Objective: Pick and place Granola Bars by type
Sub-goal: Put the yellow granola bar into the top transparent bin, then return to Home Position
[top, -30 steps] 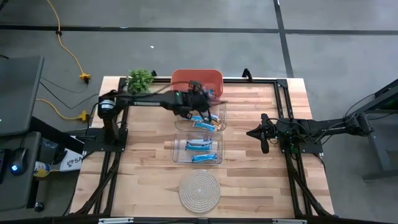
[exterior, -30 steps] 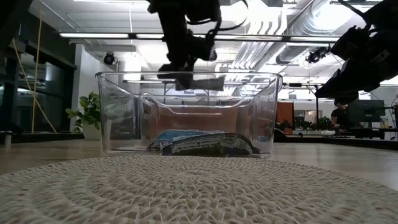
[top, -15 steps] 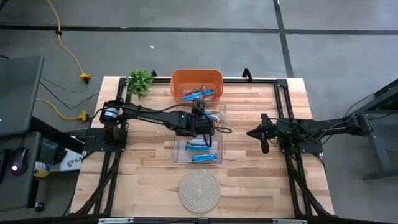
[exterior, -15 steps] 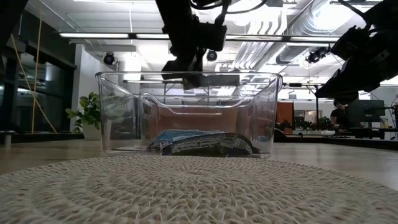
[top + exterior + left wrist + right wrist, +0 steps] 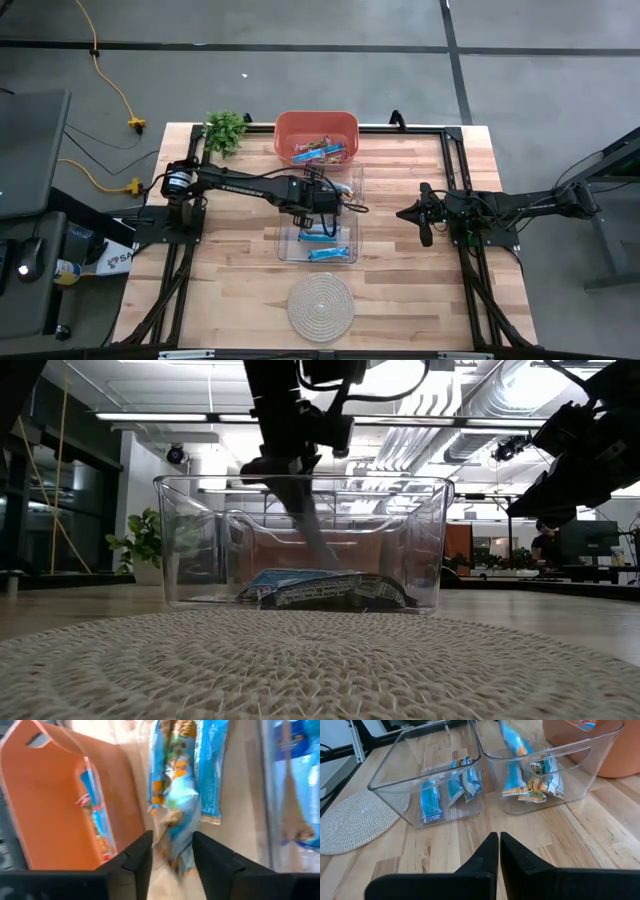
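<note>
My left gripper [image 5: 327,204] [image 5: 172,845] hovers over the far clear bin [image 5: 352,176], its fingers apart. A blue, multicoloured granola bar [image 5: 176,815] [image 5: 312,530] [image 5: 512,741] hangs steeply between them, blurred. Several more such bars [image 5: 532,782] lie on that bin's floor. The near clear bin [image 5: 285,245] holds light blue bars [image 5: 320,236]. The orange bin [image 5: 285,128] at the far edge holds more bars [image 5: 320,150]. My right gripper [image 5: 428,217] [image 5: 499,842] waits shut at the table's right side. My left gripper points down at a slant, with a finger on each side of the bar's upper end [image 5: 175,857]. I cannot tell whether the fingers [image 5: 137,860] still touch it. The bar's lower end [image 5: 330,560] dips inside the far clear bin, clear of the bars lying there.
A round woven coaster [image 5: 320,305] lies near the front edge. A small green plant [image 5: 225,128] stands at the far left corner. Bare wood lies to the left and right of the bins.
My left gripper has carried the bar from beside the orange bin toward the table's near edge and a little down, stopping over the far clear bin. In the last half second the bar has tipped from level to steeply hanging, its lower end dropping into the bin.
</note>
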Controlling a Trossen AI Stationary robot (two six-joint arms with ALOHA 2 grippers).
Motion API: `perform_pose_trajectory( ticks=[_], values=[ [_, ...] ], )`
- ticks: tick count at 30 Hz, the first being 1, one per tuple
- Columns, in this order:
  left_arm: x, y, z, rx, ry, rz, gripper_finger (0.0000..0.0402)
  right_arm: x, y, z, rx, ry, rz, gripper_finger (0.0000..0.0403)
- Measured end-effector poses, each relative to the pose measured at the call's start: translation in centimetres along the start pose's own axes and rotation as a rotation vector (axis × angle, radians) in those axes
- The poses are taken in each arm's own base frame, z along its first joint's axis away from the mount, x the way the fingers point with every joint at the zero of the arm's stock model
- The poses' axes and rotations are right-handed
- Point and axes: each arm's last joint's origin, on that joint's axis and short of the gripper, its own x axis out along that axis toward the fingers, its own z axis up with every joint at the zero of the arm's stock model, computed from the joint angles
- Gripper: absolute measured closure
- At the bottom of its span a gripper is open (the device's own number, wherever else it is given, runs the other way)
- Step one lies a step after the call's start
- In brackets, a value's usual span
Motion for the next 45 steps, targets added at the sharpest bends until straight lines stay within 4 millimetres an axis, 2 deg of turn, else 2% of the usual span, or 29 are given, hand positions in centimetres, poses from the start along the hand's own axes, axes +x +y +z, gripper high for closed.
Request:
perform_pose_trajectory(
  ticks=[6,10,21,28,32,37,41,45],
  values=[
    [0.3,0.3,-0.2,-0.037,-0.003,-0.046,0.0219,0.0,0.0,0.0,0.000,0.000,0.000,0.0402],
    [0.3,0.2,-0.2,-0.032,0.003,-0.047,0.0198,0.0,0.0,0.0,0.000,0.000,0.000,0.0402],
    [-0.3,0.8,-1.6,0.056,0.146,0.125,0.0194,0.0,0.0,0.0,0.000,0.000,0.000,0.0402],
    [-1.2,1.5,-1.6,0.039,0.147,0.198,0.0194,0.0,0.0,0.0,0.000,0.000,0.000,0.0402],
    [-3.6,3.5,-0.7,-0.086,0.094,0.236,0.0194,0.0,0.0,0.0,0.000,-0.001,0.001,0.0402],
    [-8.4,7.1,0.3,-0.292,-0.049,0.231,0.0196,0.0,0.0,0.0,0.000,-0.001,0.001,0.0402],
    [-12.4,9.4,0.7,-0.396,-0.234,0.062,0.0204,0.0,0.0,0.0,0.000,0.000,0.000,0.0402],
    [-15.9,11.0,0.4,-0.425,-0.427,-0.111,0.0219,0.0,0.0,0.0,0.000,-0.001,0.000,0.0402]
  ],
)
